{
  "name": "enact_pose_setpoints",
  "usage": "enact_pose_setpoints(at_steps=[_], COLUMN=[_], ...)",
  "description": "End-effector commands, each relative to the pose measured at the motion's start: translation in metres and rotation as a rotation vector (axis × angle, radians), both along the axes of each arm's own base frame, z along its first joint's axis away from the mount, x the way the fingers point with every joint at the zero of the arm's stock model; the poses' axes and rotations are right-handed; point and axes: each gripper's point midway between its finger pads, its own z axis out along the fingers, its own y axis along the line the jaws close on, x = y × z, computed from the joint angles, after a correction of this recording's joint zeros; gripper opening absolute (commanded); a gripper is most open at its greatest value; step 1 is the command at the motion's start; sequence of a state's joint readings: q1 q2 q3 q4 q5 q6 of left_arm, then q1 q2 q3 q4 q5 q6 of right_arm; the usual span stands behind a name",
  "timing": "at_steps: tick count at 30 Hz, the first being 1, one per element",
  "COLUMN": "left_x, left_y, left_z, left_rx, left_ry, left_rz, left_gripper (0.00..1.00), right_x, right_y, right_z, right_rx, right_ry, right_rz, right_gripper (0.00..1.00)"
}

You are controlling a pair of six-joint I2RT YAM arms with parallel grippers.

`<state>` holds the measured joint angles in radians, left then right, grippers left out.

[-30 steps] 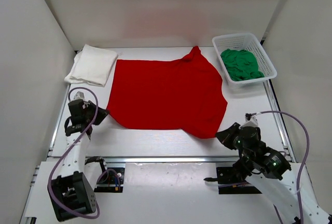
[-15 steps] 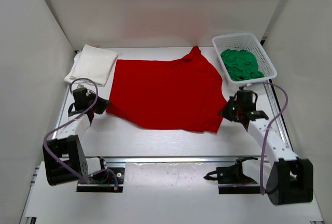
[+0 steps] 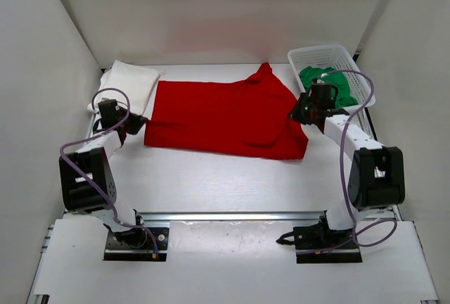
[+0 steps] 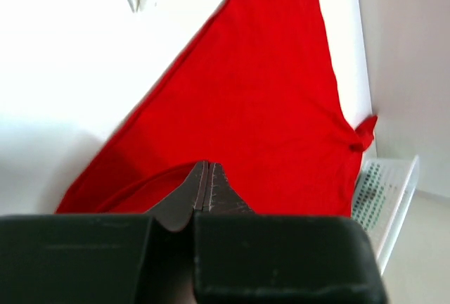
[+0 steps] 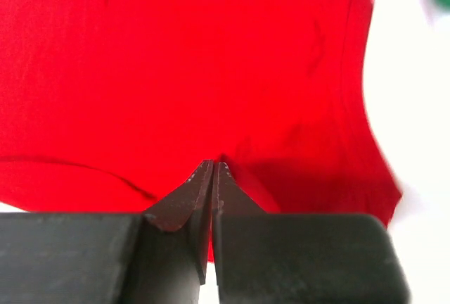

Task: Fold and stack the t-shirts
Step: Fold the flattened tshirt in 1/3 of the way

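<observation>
The red t-shirt (image 3: 225, 117) lies spread across the middle of the table, its near hem lifted and carried back over the body. My left gripper (image 3: 137, 123) is shut on the shirt's left near corner. My right gripper (image 3: 296, 113) is shut on its right near edge. In the left wrist view the jaws (image 4: 205, 167) meet tight with the red cloth (image 4: 267, 93) around the tips. In the right wrist view the jaws (image 5: 213, 165) pinch the red cloth (image 5: 176, 58) the same way. The white t-shirt (image 3: 126, 86) lies folded at the far left. The green t-shirt (image 3: 343, 87) sits crumpled in the basket.
A white mesh basket (image 3: 330, 52) stands at the far right corner, right behind my right arm; its wall (image 4: 383, 191) also shows in the left wrist view. White walls close in the table on three sides. A metal rail runs along the near edge.
Both arms have swung away from the near edge toward the far side, dragging the red shirt's near hem with them. The shirt now covers a shorter strip of table.
</observation>
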<state>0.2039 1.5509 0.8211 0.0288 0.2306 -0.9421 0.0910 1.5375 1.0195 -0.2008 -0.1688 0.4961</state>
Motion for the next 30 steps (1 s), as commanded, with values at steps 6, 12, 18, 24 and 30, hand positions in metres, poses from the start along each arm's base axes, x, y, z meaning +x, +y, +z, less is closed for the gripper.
enact_pose_setpoints(at_steps=[6, 12, 18, 24, 30], left_x=[0.029, 0.034, 0.047, 0.03, -0.021], left_y=[0.016, 0.017, 0.013, 0.013, -0.017], left_z=[-0.017, -0.019, -0.005, 0.02, 0.005], left_rx=[0.021, 0.027, 0.05, 0.081, 0.082], left_ry=[0.032, 0.021, -0.014, -0.082, -0.051], left_rz=[0.029, 0.027, 0.0, 0.022, -0.052], left_gripper=[0.0, 0.04, 0.17, 0.38, 0.33], right_x=[0.07, 0.096, 0.115, 0.086, -0.009], right_y=[-0.007, -0.012, -0.004, -0.002, -0.009], right_z=[0.022, 0.01, 0.019, 0.049, 0.019], right_rx=[-0.034, -0.038, -0.044, -0.064, 0.017], right_ry=[-0.081, -0.058, -0.076, -0.143, -0.16], right_rz=[0.024, 0.017, 0.021, 0.028, -0.04], right_gripper=[0.0, 0.0, 0.12, 0.41, 0.0])
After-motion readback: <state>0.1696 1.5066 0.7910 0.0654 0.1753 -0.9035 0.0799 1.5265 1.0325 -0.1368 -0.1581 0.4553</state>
